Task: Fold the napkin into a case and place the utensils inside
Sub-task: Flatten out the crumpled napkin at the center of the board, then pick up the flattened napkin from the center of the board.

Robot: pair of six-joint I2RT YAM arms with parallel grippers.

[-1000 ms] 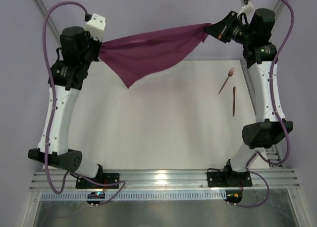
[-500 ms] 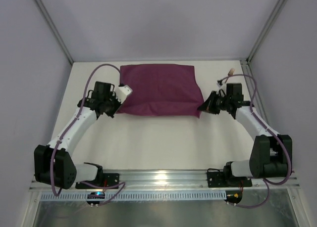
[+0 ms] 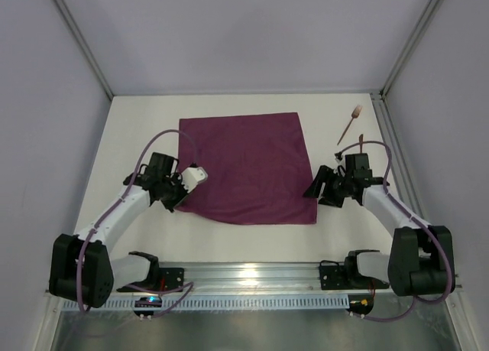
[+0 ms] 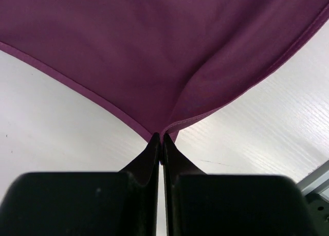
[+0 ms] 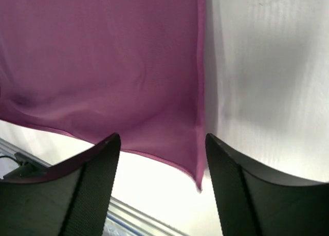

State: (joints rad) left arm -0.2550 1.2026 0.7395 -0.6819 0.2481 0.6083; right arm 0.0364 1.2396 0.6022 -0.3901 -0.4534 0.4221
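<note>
The plum-purple napkin [image 3: 244, 164] lies spread as a flat square on the white table. My left gripper [image 3: 186, 194] is shut on its near-left corner; in the left wrist view the cloth [image 4: 154, 51] puckers into the closed jaws of the gripper [image 4: 161, 139]. My right gripper [image 3: 313, 186] stands open just right of the napkin's right edge. The right wrist view has the cloth [image 5: 103, 56] and its loose near corner lying free between the spread fingers of the gripper [image 5: 163, 139]. The copper-brown fork [image 3: 351, 121] lies at the back right. The knife [image 3: 360, 141] is partly hidden behind the right arm's cable.
Bare white table [image 3: 252, 240] runs between the napkin's near edge and the aluminium rail [image 3: 252, 278] where the arm bases are bolted. Grey walls and frame posts [image 3: 80, 41] enclose the left, back and right sides.
The napkin, held stretched in the air at the back a second ago, now lies flat on the table. Both arms have dropped low and pulled nearer. The right gripper has let go and opened.
</note>
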